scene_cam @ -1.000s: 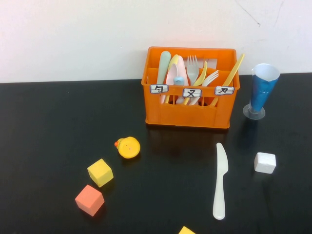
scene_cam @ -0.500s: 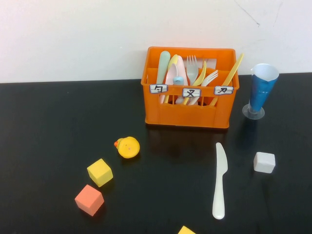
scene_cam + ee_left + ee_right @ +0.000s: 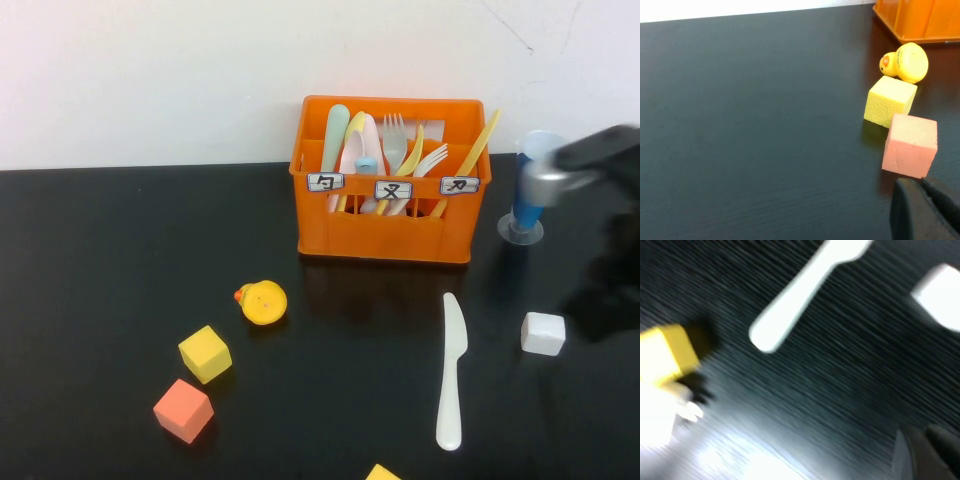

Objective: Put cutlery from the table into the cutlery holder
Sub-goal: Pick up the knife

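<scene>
One knife [image 3: 452,372] is the only utensil that lies loose on the table [image 3: 100,280], cream-white, flat on the glossy black in front of the cutlery holder [image 3: 388,222], blade tip toward the crate and handle toward the robot. The crate already stands full of spoons, forks and a yellow knife behind its three small labels.

From where I stand, the right gripper [image 3: 610,290] is a dark blur at the right edge, near the white cube [image 3: 543,333] and the blue cup [image 3: 536,190]; I cannot tell how its fingers are set. The left gripper [image 3: 927,210] sits well above the table, angled toward the orange cube [image 3: 910,145], with the yellow cube [image 3: 890,100] and little duck [image 3: 905,62] beyond, and what shows of its tip looks closed, though only a corner is visible.

That knife looks light, stiff and thin, probably slick on this surface. Pinching across the handle's narrow width, near the middle, seems the surest hold.
</scene>
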You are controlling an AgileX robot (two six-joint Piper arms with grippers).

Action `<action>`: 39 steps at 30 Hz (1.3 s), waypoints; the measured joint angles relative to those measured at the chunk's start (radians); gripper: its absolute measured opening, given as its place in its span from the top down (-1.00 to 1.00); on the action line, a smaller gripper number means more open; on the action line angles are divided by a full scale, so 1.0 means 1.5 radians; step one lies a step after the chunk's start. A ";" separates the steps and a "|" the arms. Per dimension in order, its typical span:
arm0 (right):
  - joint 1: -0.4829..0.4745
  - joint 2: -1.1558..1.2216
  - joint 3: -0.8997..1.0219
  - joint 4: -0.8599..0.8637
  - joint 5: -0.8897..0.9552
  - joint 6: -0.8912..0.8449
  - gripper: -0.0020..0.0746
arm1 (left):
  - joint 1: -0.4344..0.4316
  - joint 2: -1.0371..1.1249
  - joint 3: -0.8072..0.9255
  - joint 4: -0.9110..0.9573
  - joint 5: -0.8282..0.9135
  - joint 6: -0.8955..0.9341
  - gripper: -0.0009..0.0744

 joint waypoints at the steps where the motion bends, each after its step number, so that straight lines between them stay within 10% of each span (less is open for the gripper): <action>1: 0.006 0.018 -0.004 0.011 -0.010 0.010 0.86 | 0.000 0.000 0.000 0.000 0.000 0.000 0.98; 13: 0.141 0.169 -0.020 -0.068 -0.190 0.270 -0.13 | 0.000 0.000 0.000 0.000 0.000 0.000 0.98; 39: 0.162 0.310 -0.060 -0.094 -0.182 0.391 0.07 | 0.000 0.000 0.000 0.000 0.000 0.000 0.98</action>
